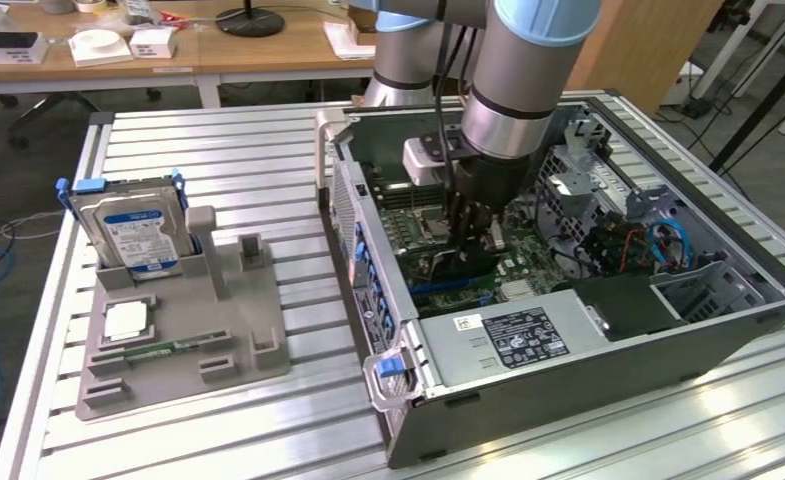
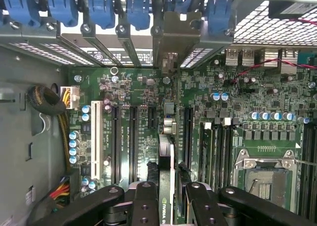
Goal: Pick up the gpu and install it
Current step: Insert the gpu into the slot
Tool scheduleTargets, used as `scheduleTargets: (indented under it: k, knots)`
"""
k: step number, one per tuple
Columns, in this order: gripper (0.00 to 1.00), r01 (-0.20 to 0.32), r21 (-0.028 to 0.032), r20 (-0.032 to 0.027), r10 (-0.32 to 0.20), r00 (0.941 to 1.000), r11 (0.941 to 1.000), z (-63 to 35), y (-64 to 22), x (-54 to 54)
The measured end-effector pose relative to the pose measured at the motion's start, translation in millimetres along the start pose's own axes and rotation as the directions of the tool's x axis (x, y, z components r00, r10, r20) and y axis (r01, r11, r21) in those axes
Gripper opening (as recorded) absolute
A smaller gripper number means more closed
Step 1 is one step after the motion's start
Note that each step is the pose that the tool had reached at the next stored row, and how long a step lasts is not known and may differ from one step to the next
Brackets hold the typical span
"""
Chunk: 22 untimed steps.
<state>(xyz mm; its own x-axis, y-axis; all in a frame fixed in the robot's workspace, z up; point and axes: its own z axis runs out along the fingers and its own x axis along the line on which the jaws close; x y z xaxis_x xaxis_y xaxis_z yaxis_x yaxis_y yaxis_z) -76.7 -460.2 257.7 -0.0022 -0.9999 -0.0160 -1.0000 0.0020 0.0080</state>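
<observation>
the exterior view looks down from high beside the open computer case (image 1: 552, 330); the wrist view looks close onto its motherboard (image 2: 148, 87), which both share.

Bright even light; glare streaks the table (image 1: 232, 150).

Little print can be read; an NVIDIA-style logo marks the gpu (image 2: 166, 196).

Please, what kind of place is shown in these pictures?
Probably a robotics lab or workshop for computer assembly: an open computer case lies on a slatted aluminium table, a hard drive stands in a grey parts holder, and office desks stand behind.
</observation>
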Motion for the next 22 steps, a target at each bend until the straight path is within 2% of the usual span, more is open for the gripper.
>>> scheduleTargets:
  k: [9, 22]
  knots:
    - [0.26, 0.000, 0.0000, 0.0044, 0.000, 1.0000, 1.0000, 5.2, 0.2, -1.7]
    - [0.26, 0.000, 0.0000, 0.0045, 0.000, 1.0000, 1.0000, 8.8, 0.2, -1.7]
